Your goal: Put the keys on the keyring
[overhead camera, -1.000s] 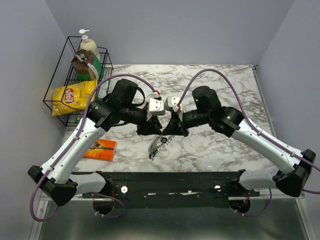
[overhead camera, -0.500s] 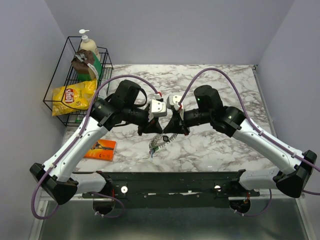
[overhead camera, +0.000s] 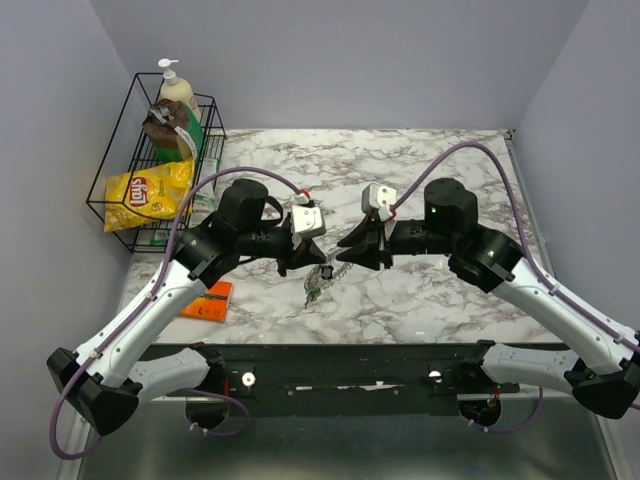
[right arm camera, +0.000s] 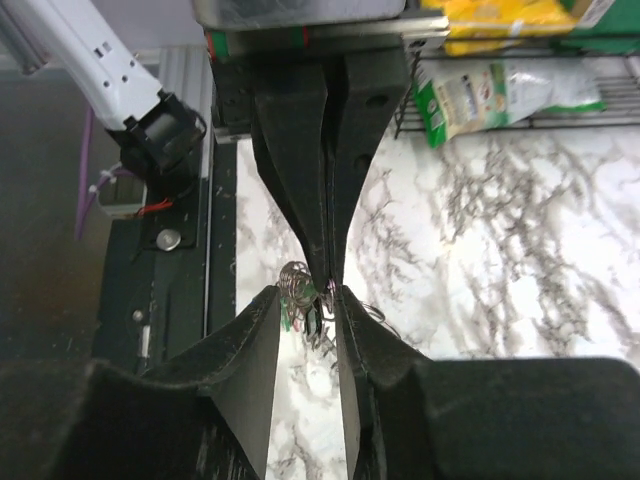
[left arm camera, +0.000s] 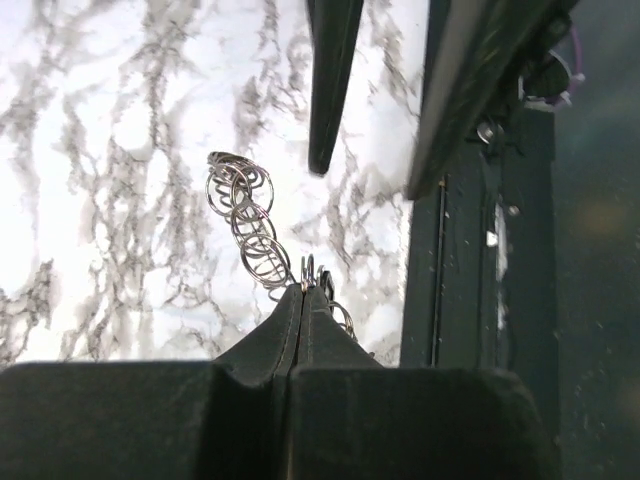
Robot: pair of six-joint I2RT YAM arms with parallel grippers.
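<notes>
At the far left, a wire basket [overhead camera: 112, 212] is seen beside the marble table [overhead camera: 450, 160], with a yellow snack bag [overhead camera: 145, 188] and a pump bottle [overhead camera: 176, 95] held inside it. An orange packet [overhead camera: 206, 300] is laid flat on the table's near left part, just beside the left arm [overhead camera: 150, 300]. That arm is stretched up from its base at the near left corner and bent sharply at the elbow, with the wrist turned rightward toward the middle of the table.

The left gripper [overhead camera: 303, 262] is angled down and to the right. Its fingers are pressed tightly together with no gap, and the keyring [overhead camera: 320, 275] is pinched at their very tips. In the wrist view, thin silver loops are seen springing out from the clamped tips over the marble. The keys [overhead camera: 313, 292] are bunched under the ring, between the two grippers; whether the bunch is touching the marble cannot be told.

Just to the right, the right gripper [overhead camera: 347, 257] is pointed leftward, close to the left one's tips. Its fingers are parted by a narrow gap and nothing is clasped in them. The right arm [overhead camera: 545, 295] is folded as a mirror image, elbow raised, base at the near right corner.
</notes>
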